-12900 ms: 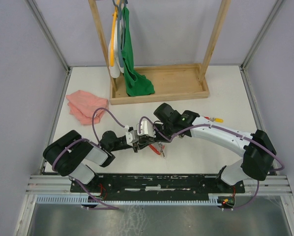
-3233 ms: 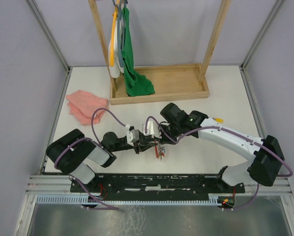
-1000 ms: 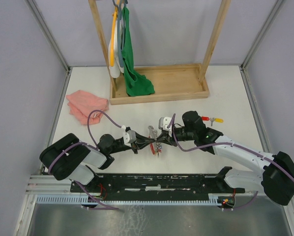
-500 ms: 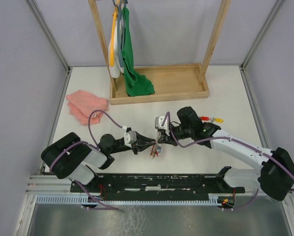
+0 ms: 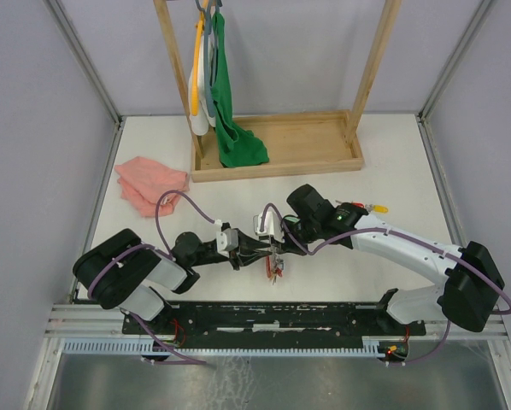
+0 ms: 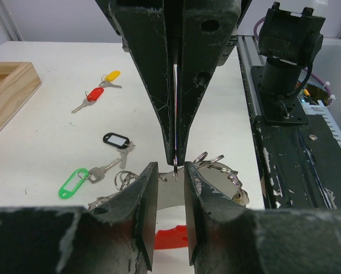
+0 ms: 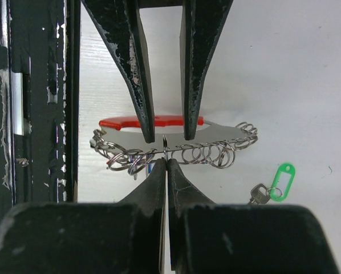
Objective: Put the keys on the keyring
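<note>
Near the middle of the table's (image 5: 392, 162) near edge, the left gripper (image 6: 169, 173) has its fingers spread, straddling the keyring (image 7: 216, 131) without gripping it; the keyring sits low between both arms, long axis crosswise to them, running near edge to far, red end towards the near edge; the right gripper (image 7: 166, 164) is pressed together, pinching a small wire loop on its rim; this looks like a hand-over; next, the left claw probably must close on the keyring, so the right can let go and fetch a loose key; the green-tagged key (image 6: 74, 182) lies closest, the red-tagged key (image 6: 94, 94) and yellow-tagged key (image 6: 111, 75) further right.
</note>
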